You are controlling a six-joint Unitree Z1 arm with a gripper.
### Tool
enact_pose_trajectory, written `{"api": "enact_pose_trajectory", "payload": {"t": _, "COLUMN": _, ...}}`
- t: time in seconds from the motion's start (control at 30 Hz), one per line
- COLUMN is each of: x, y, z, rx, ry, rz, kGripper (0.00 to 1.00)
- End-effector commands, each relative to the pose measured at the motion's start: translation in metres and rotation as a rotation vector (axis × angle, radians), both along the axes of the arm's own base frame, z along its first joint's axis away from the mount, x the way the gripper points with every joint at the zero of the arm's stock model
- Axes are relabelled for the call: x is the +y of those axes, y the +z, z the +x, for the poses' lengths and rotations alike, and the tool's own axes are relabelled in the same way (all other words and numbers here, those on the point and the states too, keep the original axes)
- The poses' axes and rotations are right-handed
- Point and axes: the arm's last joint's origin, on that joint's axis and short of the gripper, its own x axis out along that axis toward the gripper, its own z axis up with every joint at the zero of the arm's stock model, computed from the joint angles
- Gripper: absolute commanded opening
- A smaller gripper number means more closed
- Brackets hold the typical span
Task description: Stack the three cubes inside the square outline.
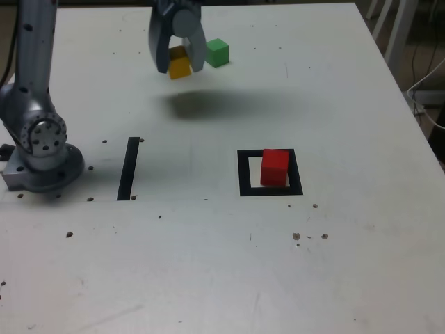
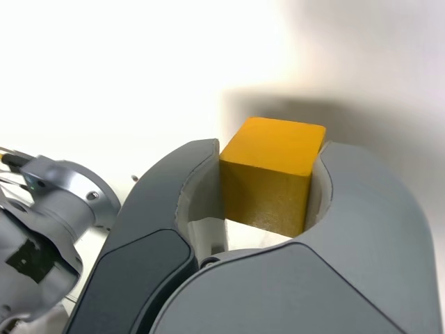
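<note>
three cubes: yellow cube (image 1: 179, 67) between clamped fingers (image 1: 161, 57), green cube (image 1: 217, 52) loose, red cube (image 1: 274, 167) inside square outline (image 1: 243, 174)

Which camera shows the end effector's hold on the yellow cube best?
The wrist view: the yellow cube shows large near the centre, squeezed between both fingers. The exterior view shows the cube small, partly hidden by the end effector, lifted above the table.
</note>
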Motion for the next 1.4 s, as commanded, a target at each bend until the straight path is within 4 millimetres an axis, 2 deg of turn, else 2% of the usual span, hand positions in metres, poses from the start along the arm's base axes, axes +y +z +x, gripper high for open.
{"api": "enact_pose_trajectory", "payload": {"t": 0.0, "x": -0.014, "y": 0.006, "z": 0.008, "rx": -0.014, "ry": -0.034, "rz": -0.002, "kGripper": 0.29}}
{"api": "enact_pose_trajectory", "payload": {"t": 0.67, "x": -0.110, "y": 0.026, "z": 0.066, "rx": -0.012, "ry": -0.263, "rz": 0.014, "kGripper": 0.29}}
{"api": "enact_pose_trajectory", "payload": {"t": 1.1, "x": -0.160, "y": 0.020, "z": 0.101, "rx": 0.009, "ry": -0.409, "rz": 0.004, "kGripper": 0.29}}
{"api": "enact_pose_trajectory", "payload": {"t": 1.37, "x": -0.188, "y": 0.018, "z": 0.112, "rx": 0.018, "ry": -0.507, "rz": 0.005, "kGripper": 0.29}}
